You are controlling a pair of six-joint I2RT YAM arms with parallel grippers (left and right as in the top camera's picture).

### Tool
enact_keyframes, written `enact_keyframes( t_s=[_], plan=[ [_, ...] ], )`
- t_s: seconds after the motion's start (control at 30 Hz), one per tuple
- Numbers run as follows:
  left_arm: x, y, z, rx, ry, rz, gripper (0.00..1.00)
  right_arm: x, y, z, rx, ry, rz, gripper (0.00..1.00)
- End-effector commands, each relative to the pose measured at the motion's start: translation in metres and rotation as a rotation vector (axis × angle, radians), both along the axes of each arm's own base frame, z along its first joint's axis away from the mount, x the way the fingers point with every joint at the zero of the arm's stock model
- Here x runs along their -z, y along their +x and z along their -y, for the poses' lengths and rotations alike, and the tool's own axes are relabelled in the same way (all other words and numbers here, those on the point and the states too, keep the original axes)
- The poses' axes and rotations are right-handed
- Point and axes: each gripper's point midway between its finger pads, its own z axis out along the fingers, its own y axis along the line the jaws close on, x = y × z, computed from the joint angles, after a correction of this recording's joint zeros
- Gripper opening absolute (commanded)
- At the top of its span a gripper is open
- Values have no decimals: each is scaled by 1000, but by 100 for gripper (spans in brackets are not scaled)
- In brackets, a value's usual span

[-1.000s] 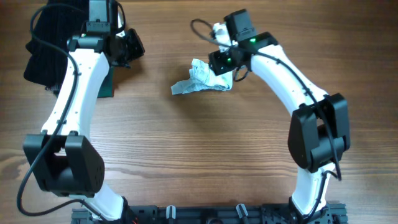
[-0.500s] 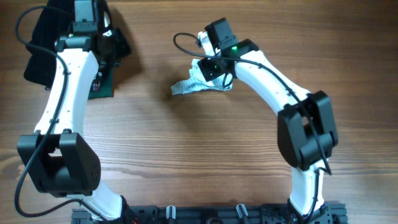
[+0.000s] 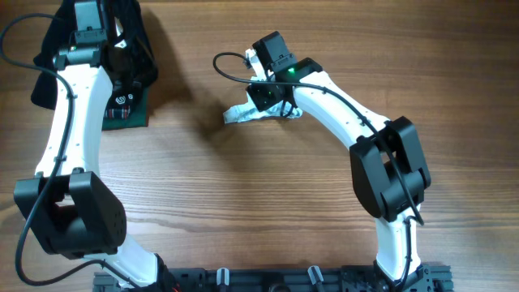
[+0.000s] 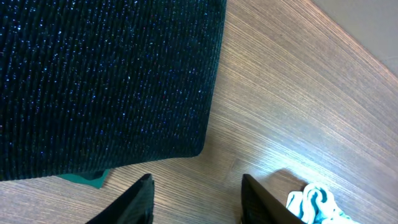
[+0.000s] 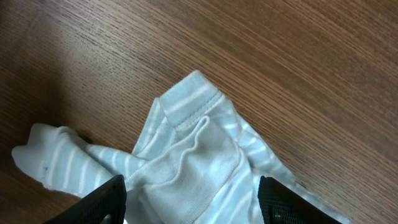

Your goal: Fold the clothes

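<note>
The open, empty right end effector (image 5: 196, 198) is settling over the crumpled striped garment (image 5: 186, 149) for a first grasp; the left end effector (image 4: 196, 200), part-open and empty, is withdrawing from it.

Brightly, evenly lit from above. Soft shadows pooled on the surface (image 3: 243, 195) overhead. Pale glare low right in the left wrist view, dim upper-left corner in the right. Sharp throughout.
</note>
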Motion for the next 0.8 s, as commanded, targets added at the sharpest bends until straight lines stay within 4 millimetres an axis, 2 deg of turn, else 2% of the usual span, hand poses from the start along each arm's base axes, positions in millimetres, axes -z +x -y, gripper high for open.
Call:
enact_keyframes(
  t_s=[0.0, 0.13, 0.2, 0.43, 0.53, 0.67, 0.77],
  plan=[
    [5, -1, -7, -10, 22, -14, 46, 18, -1, -7, -10, -27, -16, 68],
    [6, -1, -7, -10, 22, -15, 46, 23, -2, -9, 4, -23, -25, 67],
    [6, -1, -7, -10, 22, -15, 47, 22, -1, -10, 8, -17, -19, 61],
    [6, -3, -6, -10, 22, -21, 47, 20, 8, 0, 72, -46, 15, 22],
    [6, -3, -6, -10, 22, -22, 47, 20, 10, 5, 101, -65, 27, 11],
    [6, -3, -6, -10, 22, -22, 47, 19, 11, 8, 134, -52, 20, 4],
    [7, -4, -6, -10, 21, -26, 47, 13, 14, 15, 195, -28, 15, 4]
  ],
)
